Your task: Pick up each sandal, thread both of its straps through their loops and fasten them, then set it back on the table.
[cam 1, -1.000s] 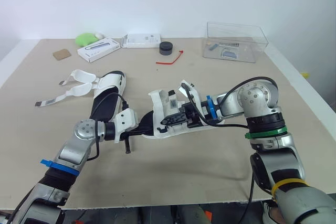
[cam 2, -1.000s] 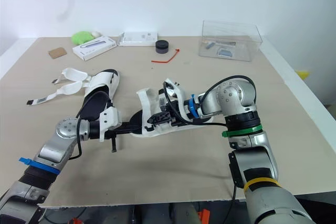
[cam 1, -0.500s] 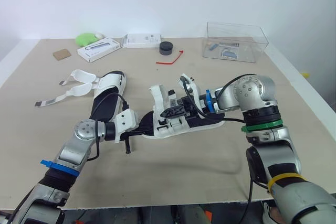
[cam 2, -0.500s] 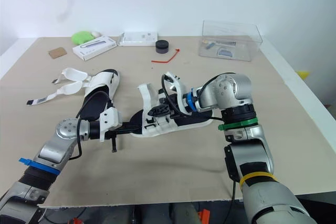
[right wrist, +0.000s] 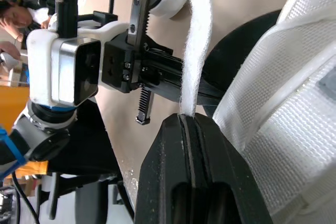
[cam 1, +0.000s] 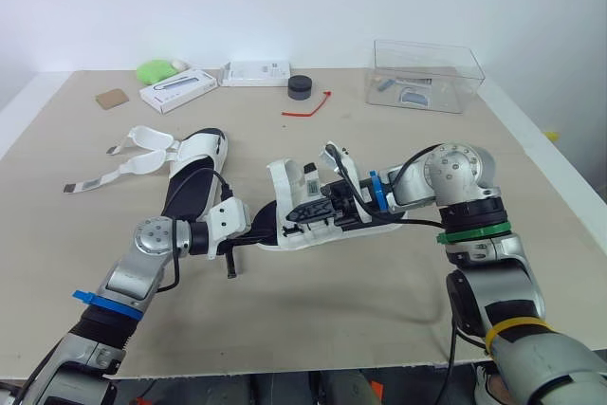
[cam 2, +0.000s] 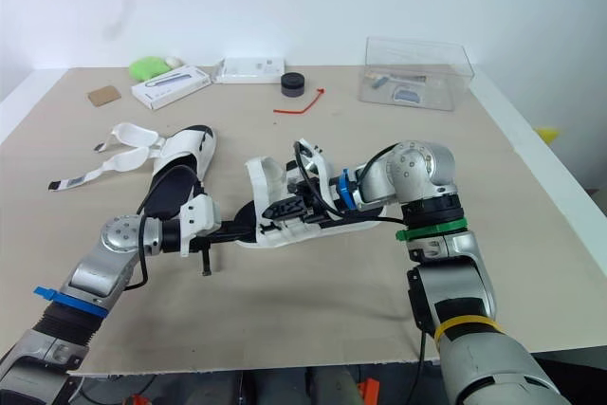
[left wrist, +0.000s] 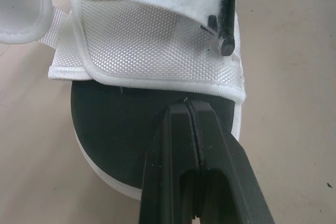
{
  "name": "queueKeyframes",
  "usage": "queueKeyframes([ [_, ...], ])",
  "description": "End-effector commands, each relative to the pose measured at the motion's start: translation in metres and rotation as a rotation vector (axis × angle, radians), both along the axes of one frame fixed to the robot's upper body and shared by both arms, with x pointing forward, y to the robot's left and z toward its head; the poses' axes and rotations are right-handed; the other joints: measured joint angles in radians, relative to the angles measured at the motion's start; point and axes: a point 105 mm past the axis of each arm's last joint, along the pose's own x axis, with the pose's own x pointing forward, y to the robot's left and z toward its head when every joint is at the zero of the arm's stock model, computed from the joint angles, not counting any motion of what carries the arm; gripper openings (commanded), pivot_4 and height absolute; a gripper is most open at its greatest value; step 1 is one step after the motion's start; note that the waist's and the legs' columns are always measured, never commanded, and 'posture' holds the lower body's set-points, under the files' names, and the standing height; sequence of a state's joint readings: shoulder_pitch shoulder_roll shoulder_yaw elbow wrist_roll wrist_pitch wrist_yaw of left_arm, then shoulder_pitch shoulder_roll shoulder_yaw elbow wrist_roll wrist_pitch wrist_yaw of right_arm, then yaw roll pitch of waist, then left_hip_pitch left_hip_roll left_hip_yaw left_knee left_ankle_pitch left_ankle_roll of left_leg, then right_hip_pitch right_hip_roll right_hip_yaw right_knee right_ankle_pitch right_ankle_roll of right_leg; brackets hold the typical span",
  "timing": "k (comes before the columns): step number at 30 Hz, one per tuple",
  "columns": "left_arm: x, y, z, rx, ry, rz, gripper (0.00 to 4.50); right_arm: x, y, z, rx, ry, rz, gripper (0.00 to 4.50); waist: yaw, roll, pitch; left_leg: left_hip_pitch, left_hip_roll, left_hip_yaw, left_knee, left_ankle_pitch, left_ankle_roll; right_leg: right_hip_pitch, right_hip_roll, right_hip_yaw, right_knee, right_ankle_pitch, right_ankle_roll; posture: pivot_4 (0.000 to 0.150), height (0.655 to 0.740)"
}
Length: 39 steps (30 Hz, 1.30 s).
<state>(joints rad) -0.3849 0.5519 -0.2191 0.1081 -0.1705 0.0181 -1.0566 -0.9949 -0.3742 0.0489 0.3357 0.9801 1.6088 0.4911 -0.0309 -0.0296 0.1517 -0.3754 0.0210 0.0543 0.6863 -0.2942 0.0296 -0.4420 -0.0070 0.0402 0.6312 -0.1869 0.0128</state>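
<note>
A white sandal with a black sole (cam 1: 327, 220) sits at the table's middle, held from one side. My left gripper (cam 1: 263, 227) is shut on nothing over its black sole (left wrist: 121, 124), fingertips (left wrist: 178, 114) pressed together. My right gripper (cam 1: 298, 215) is shut on one of its white straps (right wrist: 195, 51), which runs straight out from between the fingers. The second sandal (cam 1: 196, 173) lies flat to the left, its two straps (cam 1: 128, 154) undone and spread across the table.
At the back stand a clear plastic box (cam 1: 427, 75), a black puck (cam 1: 301, 87), a red tie (cam 1: 308, 106), two white boxes (cam 1: 177, 89) (cam 1: 256, 73), a green object (cam 1: 155, 70) and a brown card (cam 1: 112, 98). My left gripper's body shows in the right wrist view (right wrist: 68, 72).
Half a second ago my right gripper had raised the strap and tipped the sandal up; it has since come back down to about where it was. The left gripper has held still.
</note>
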Motion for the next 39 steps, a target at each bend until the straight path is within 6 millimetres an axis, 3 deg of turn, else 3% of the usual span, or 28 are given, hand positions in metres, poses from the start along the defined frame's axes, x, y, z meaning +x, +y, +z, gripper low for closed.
queueKeyframes([
  [1,-0.009,0.005,-0.035,0.094,0.113,0.007,0.0,0.0,0.002,0.017,0.054,-0.012,0.007,0.05,0.0,0.0,0.0,0.0,0.0,0.0,0.0,0.0,0.0,0.0,0.0,0.0,0.0,0.0,0.0,0.15,0.74],
  [18,-0.01,0.006,-0.038,0.111,0.112,0.002,0.0,0.005,-0.002,0.016,0.102,0.094,-0.051,0.05,0.0,0.0,0.0,0.0,0.0,0.0,0.0,0.0,0.0,0.0,0.0,0.0,0.0,0.0,0.001,0.15,0.74],
  [22,-0.01,0.005,-0.039,0.113,0.113,-0.001,0.0,0.001,-0.004,0.007,0.062,0.1,-0.048,0.05,0.0,0.0,0.0,0.0,0.0,0.0,0.0,0.0,0.0,0.0,0.0,0.0,0.0,0.0,0.001,0.15,0.74],
  [39,-0.011,0.003,-0.041,0.115,0.108,-0.004,0.0,-0.006,-0.007,-0.009,-0.104,-0.047,-0.023,0.05,0.001,0.0,0.0,0.0,0.0,0.0,0.0,-0.001,0.001,0.0,-0.001,0.0,-0.001,-0.003,0.005,0.15,0.74],
])
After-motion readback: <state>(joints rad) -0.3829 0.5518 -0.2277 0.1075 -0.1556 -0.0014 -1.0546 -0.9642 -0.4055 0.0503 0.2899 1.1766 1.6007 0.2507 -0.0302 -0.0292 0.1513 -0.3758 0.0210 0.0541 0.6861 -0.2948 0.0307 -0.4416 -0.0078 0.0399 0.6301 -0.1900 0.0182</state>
